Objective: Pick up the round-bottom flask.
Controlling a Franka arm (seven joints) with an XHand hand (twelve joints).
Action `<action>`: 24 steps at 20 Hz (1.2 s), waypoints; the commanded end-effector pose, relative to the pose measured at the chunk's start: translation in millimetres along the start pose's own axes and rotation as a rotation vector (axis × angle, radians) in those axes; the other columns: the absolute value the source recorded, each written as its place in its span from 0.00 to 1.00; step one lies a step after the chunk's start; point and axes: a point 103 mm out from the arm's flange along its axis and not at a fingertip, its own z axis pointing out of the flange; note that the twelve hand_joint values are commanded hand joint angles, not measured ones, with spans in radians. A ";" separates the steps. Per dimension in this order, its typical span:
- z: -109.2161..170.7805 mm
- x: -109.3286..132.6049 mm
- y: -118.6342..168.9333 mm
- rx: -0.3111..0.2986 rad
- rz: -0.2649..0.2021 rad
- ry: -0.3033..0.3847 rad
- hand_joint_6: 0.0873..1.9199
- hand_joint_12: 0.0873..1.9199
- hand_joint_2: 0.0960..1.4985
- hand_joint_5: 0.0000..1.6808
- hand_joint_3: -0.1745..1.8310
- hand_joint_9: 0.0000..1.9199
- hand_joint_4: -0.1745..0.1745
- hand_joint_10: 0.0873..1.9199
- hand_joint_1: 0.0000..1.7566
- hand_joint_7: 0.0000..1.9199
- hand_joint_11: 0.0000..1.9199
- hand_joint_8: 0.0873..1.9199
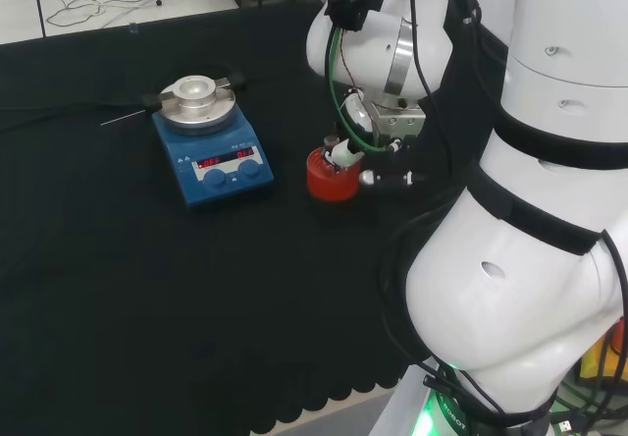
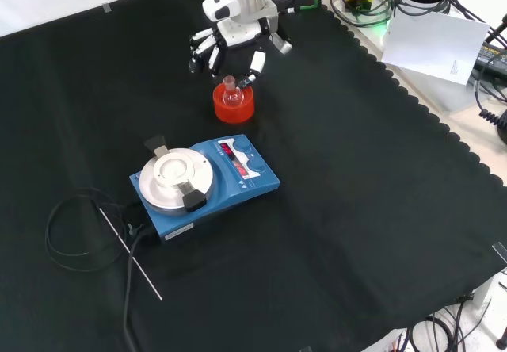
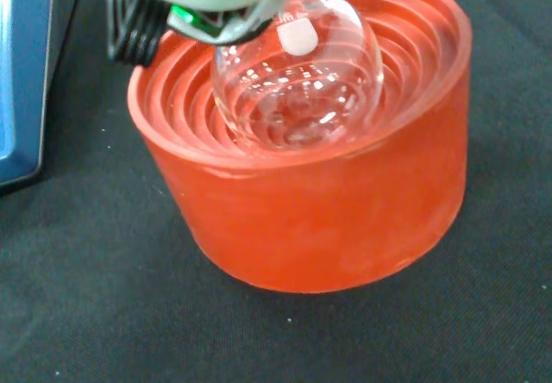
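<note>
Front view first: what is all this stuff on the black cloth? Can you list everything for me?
Flask: one, clear glass, round-bottomed, sitting in the red stand.
Stand: one, red, ribbed, on the cloth just beyond the blue plate in the front view.
Hotplate: one, blue with a round silver top, mid-cloth.
Cable: one, black, looped at the hotplate's left in the front view.
Rod: one, thin, pale, lying across the cable.
Cloth: one, black, covering the bench.
Paper: one white sheet, off the cloth at top right.
Arm: one, white, at the head view's right.
Hand: one, black and white, just above the flask, thumb tip beside its neck.
</note>
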 end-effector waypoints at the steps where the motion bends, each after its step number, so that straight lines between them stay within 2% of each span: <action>1: 0.9 1.6 1.2 -0.006 0.008 -0.017 0.39 0.73 0.47 0.65 0.34 0.25 0.63 0.33 0.60 0.14 0.03 0.34; 2: 0.3 1.7 1.4 -0.009 0.010 -0.021 0.39 0.73 0.49 0.66 0.32 0.25 0.74 0.33 0.61 0.15 0.04 0.34; 3: -0.4 1.6 1.5 -0.010 0.012 -0.021 0.39 0.73 0.49 0.68 0.34 0.26 0.74 0.32 0.62 0.16 0.04 0.34; 7: -7.8 0.0 1.0 -0.016 0.025 -0.013 0.44 0.72 0.43 0.69 0.43 0.28 0.51 0.31 0.65 0.17 0.06 0.33; 12: -17.9 0.0 -1.4 -0.022 0.038 -0.004 0.46 0.72 0.41 0.68 0.46 0.28 0.37 0.30 0.65 0.17 0.06 0.33; 13: -17.7 0.0 -1.6 -0.009 0.037 0.006 0.46 0.72 0.44 0.67 0.43 0.27 0.42 0.31 0.65 0.16 0.06 0.33; 15: -16.0 1.8 -1.3 0.027 0.045 0.010 0.47 0.73 0.52 0.64 0.34 0.26 0.61 0.32 0.62 0.14 0.05 0.34; 17: -13.1 3.9 -0.4 0.046 0.042 0.011 0.45 0.74 0.46 0.50 0.35 0.23 0.37 0.33 0.56 0.11 0.02 0.34; 18: -11.2 5.1 0.2 0.056 0.037 0.015 0.44 0.74 0.42 0.45 0.38 0.22 0.29 0.34 0.54 0.11 0.02 0.34; 19: -9.5 6.1 0.7 0.060 0.034 0.015 0.44 0.74 0.40 0.41 0.39 0.21 0.26 0.34 0.53 0.10 0.01 0.34; 21: -5.7 8.5 1.5 0.069 0.026 0.020 0.41 0.74 0.37 0.34 0.40 0.20 0.25 0.35 0.51 0.09 0.00 0.34; 24: -2.2 9.7 2.7 0.077 0.021 0.028 0.38 0.73 0.35 0.30 0.40 0.19 0.25 0.35 0.49 0.08 0.00 0.34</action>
